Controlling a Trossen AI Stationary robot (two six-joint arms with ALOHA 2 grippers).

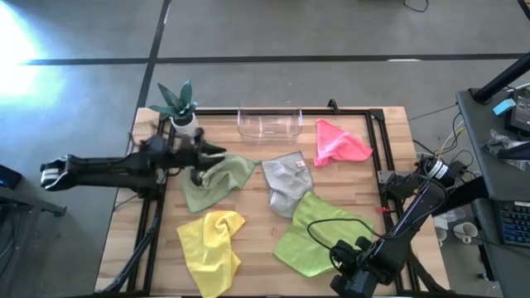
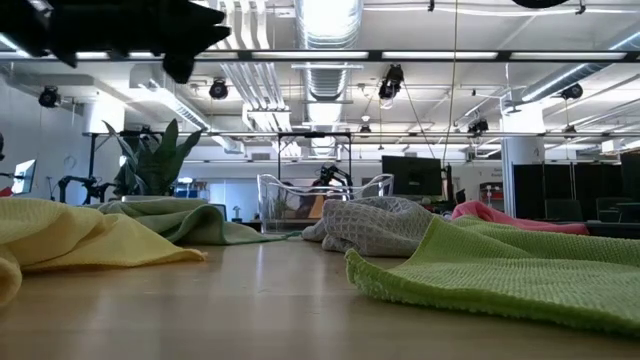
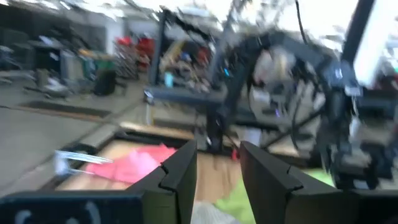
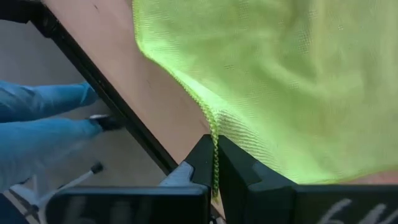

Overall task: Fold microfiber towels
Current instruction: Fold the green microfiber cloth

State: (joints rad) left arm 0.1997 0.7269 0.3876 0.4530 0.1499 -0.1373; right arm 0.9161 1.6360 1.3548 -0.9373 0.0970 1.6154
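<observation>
Left claw [image 1: 209, 157] hangs above the tabletop's left half toward the far edge, over the rumpled sage green towel [image 1: 217, 180]. Fingers apart in the left wrist view, nothing between them. A potted plant [image 1: 180, 104] stands at the far left corner.

Yellow towel [image 1: 211, 248] lies bunched at the near edge, left of centre. Not folded; edges curl over themselves.

Grey towel [image 1: 286, 184] sits crumpled near the tabletop's middle, just beside the sage one. A clear plastic tray [image 1: 269, 122] stands at the far edge, centre, with no cloth in it.

Pink towel [image 1: 336, 142] lies in a loose heap toward the far right, right of the tray.

Lime green towel [image 1: 315, 233] is spread unevenly on the near right part, one corner reaching the near edge. Right claw [image 1: 346, 258] is at that corner; the right wrist view shows its fingers pressed together on the towel's hem, cloth pinched between them.

Off the tabletop's near edge, a person's blue-trousered legs show in the right wrist view, apart from the claw.

Progress, by my reading: none of the five towels shows a clean fold. The task looks barely begun. Lime green appears to be the one in hand; the sage one looks just released or about to be regrasped, cannot tell which. All five remain to do.
</observation>
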